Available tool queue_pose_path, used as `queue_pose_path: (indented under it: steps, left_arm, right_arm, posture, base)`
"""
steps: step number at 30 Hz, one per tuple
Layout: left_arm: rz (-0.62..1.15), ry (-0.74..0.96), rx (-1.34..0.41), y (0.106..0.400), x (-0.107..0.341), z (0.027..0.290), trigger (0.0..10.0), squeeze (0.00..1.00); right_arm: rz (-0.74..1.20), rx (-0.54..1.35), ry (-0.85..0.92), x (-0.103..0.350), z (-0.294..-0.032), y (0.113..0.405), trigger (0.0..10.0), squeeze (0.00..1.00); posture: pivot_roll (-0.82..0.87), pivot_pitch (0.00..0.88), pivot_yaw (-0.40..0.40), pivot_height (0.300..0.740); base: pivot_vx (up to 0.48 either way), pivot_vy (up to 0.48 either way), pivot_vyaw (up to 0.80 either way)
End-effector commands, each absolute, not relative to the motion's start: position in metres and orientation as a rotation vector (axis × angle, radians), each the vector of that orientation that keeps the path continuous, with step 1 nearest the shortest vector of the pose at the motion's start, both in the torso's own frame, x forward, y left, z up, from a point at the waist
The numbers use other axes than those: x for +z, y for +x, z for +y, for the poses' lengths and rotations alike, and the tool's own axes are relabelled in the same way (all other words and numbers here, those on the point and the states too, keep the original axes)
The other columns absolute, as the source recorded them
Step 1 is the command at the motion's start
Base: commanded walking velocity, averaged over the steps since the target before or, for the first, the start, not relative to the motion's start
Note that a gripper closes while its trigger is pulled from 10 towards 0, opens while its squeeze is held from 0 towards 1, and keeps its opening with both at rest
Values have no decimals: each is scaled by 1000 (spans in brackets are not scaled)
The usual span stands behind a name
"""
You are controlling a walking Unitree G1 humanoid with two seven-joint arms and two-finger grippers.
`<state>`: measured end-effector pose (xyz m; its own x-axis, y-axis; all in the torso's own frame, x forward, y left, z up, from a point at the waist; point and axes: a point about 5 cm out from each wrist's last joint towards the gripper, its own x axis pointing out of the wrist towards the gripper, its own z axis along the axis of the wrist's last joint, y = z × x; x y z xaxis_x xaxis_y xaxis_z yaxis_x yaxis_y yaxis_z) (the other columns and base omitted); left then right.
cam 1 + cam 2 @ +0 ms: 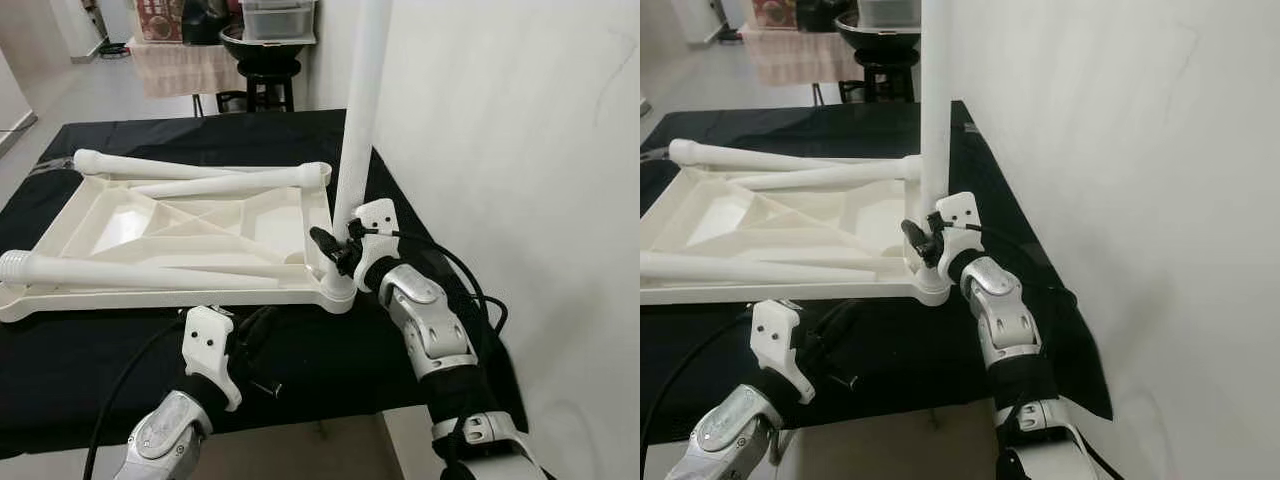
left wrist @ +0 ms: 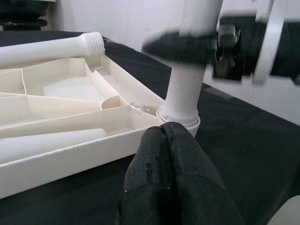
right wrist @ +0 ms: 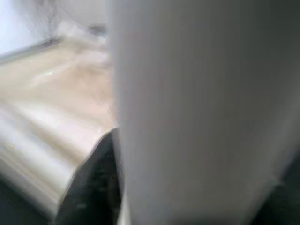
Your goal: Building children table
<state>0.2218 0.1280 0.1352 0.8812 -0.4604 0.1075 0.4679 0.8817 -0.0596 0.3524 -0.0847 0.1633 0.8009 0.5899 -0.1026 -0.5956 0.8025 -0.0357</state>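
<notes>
A white plastic tabletop (image 1: 150, 300) lies upside down on the black-clothed table (image 1: 330, 370). One white leg (image 1: 360, 100) stands upright in its near right corner socket (image 2: 180, 117). My right gripper (image 1: 340, 245) is shut on this leg just above the socket; the right wrist view is blurred, with the leg (image 3: 197, 112) close up. Three loose legs lie across the tabletop: two at the far side (image 1: 150, 165) (image 1: 230, 183) and one along the near side (image 1: 130, 273). My left gripper (image 2: 162, 129) hovers low by the tabletop's near edge, shut with nothing in it, pointing at the socket.
A white wall (image 1: 520, 150) runs close along the table's right side. A black stool (image 1: 268, 75) and a cloth-covered side table (image 1: 185, 65) stand behind. The table's front edge (image 1: 300, 425) is just below my arms.
</notes>
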Motion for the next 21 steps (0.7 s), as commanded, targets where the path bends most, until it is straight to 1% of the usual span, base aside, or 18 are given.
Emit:
queue_pose_path:
  steps: [1, 3, 4, 5, 7, 8, 9, 10, 12, 16, 17, 21]
  left_arm:
    - [-80, -83, -482, 221, 134, 128, 10000, 0]
    - [-78, -85, -486, 222, 133, 127, 10000, 0]
    - [-78, -85, -486, 222, 133, 127, 10000, 0]
    - [-78, -85, -486, 222, 133, 126, 10000, 0]
    - [-78, -85, -486, 222, 133, 126, 10000, 0]
    - [-77, -85, -486, 222, 133, 126, 10000, 0]
    - [-78, -85, -485, 222, 133, 126, 10000, 0]
    - [-78, -85, -485, 222, 133, 126, 10000, 0]
    - [-77, -84, -484, 222, 133, 127, 10000, 0]
    - [-77, -83, -484, 222, 132, 127, 10000, 0]
    - [-76, -83, -484, 221, 132, 126, 10000, 0]
    - [-76, -83, -484, 221, 132, 126, 10000, 0]
  right_arm:
    - [111, 734, -49, 163, -77, 350, 10000, 1000]
    - [47, 915, -67, 175, -76, 352, 10000, 1000]
    - [47, 915, -67, 175, -76, 352, 10000, 1000]
    - [20, 1062, -92, 181, -78, 353, 10000, 953]
    - [20, 1062, -92, 181, -78, 353, 10000, 953]
    - [19, 1116, -103, 183, -78, 353, 10000, 137]
    - [30, 1181, -122, 185, -79, 356, 10000, 0]
    - [30, 1181, -122, 185, -79, 356, 10000, 0]
    - [59, 1269, -139, 188, -79, 360, 10000, 0]
    - [87, 1291, -135, 188, -79, 365, 10000, 0]
    - [90, 1257, -93, 190, -78, 370, 4588, 0]
    - [89, 1250, -75, 191, -78, 372, 4588, 0]
  posture:
    - [6, 52, -45, 740]
    - [10, 48, -48, 740]
    - [10, 48, -48, 740]
    - [15, 45, -53, 740]
    - [15, 45, -53, 740]
    - [15, 45, -53, 740]
    - [22, 42, -56, 740]
    - [22, 42, -56, 740]
    - [21, 40, -54, 740]
    - [26, 38, -55, 740]
    - [31, 42, -57, 740]
    - [31, 42, -57, 740]
  base:
    - [0, 0, 0]
    - [0, 0, 0]
    - [0, 0, 0]
    - [0, 0, 0]
    - [0, 0, 0]
    - [0, 0, 0]
    - [0, 0, 0]
    - [0, 0, 0]
    - [0, 0, 0]
    - [0, 0, 0]
    - [0, 0, 0]
    - [0, 0, 0]
